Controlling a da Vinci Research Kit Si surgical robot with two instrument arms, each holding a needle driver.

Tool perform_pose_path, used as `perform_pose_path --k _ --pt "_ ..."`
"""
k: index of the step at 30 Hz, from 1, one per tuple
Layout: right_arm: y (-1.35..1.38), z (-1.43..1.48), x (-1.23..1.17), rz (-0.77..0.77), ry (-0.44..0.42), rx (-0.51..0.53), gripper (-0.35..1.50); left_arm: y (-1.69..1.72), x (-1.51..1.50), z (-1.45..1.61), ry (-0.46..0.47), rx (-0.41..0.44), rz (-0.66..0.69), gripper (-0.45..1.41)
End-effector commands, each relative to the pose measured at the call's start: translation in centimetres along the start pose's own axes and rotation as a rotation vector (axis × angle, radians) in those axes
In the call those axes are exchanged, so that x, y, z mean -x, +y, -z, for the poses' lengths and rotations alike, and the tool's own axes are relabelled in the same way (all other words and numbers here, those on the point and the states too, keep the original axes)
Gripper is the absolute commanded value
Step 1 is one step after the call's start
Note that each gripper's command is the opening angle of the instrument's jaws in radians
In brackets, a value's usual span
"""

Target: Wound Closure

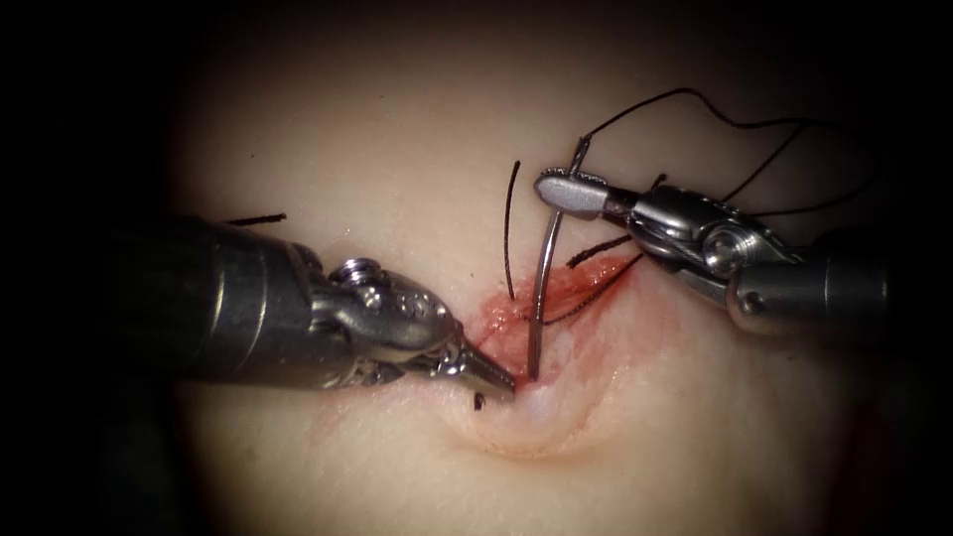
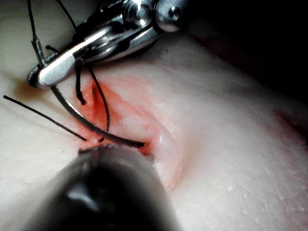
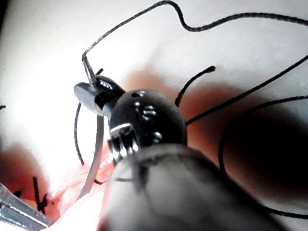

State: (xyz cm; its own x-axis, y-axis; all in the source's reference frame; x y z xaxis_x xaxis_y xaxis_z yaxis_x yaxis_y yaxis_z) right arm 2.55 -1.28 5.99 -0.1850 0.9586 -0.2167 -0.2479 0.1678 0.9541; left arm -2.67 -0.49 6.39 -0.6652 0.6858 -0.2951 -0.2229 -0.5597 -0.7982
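Observation:
My right tool [image 1: 568,191] has its jaws shut on the curved needle [image 1: 541,278] close to its tail. The needle arcs down from there, and its point touches the tissue at the near end of the cut [image 1: 581,283]; I cannot tell how deep it sits. Black thread [image 1: 695,94] runs from the needle's tail up and off to the right. My left tool [image 1: 493,379] lies on the left side of the cut, jaws shut to a point against the tissue beside the needle's point, with nothing seen between them. The needle [image 2: 77,115] and right tool [image 2: 53,72] show in the left wrist view.
Red fluid [image 1: 496,323] stains the cut's edges. Cut thread ends stand at the cut [image 1: 509,228], beside it [image 1: 596,251], by the left tool's tip [image 1: 478,401] and far left [image 1: 253,218]. Loose thread loops [image 3: 216,21] lie on the pale tissue [image 1: 397,129] at the right.

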Motion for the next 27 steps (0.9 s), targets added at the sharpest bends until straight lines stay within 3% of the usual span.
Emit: perform_pose_path --k 1,27 --pt "-0.01 -0.09 0.01 -0.014 0.004 -0.001 -0.35 -0.02 -0.01 -0.07 0.000 0.000 0.000 -0.45" --pt "-0.26 -0.01 0.03 -0.077 -0.069 0.086 -0.35 0.01 -0.03 -0.06 0.000 0.002 0.002 -0.45"
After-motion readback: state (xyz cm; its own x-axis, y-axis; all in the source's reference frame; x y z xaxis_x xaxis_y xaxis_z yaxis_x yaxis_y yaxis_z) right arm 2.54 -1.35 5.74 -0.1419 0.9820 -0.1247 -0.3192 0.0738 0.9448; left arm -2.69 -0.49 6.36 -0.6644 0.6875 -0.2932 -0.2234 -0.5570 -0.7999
